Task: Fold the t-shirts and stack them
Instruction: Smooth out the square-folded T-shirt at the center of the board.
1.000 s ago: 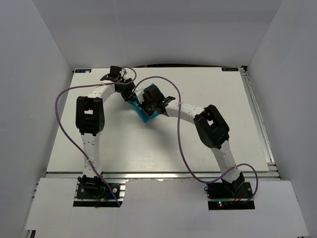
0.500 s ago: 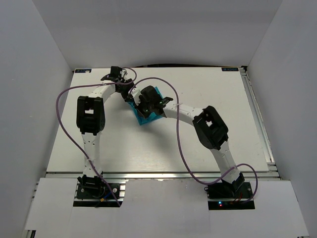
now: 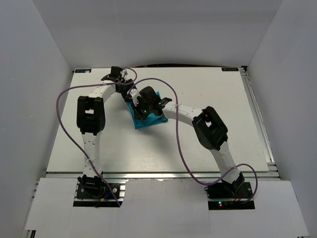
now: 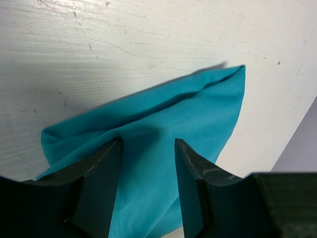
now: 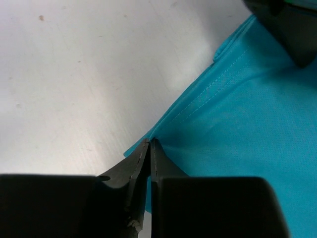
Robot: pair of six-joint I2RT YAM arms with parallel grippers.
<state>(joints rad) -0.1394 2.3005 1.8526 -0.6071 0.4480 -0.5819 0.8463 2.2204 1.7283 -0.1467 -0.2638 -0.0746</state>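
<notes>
Rises from the 7 o'clock base with the left arm [image 3: 89, 115], folds at the elbow, then hooks round near 11 o'clock. Holds the left gripper [image 4: 147, 148] with fingers parted. Reaches from the 5 o'clock base with the right arm [image 3: 210, 128], stretched toward 10 o'clock. Presses the right gripper [image 5: 149, 148] fingers flat together, close beside the left one.

Spread tool [image 4: 147, 143] over teal t-shirt [image 4: 200, 106]
</notes>
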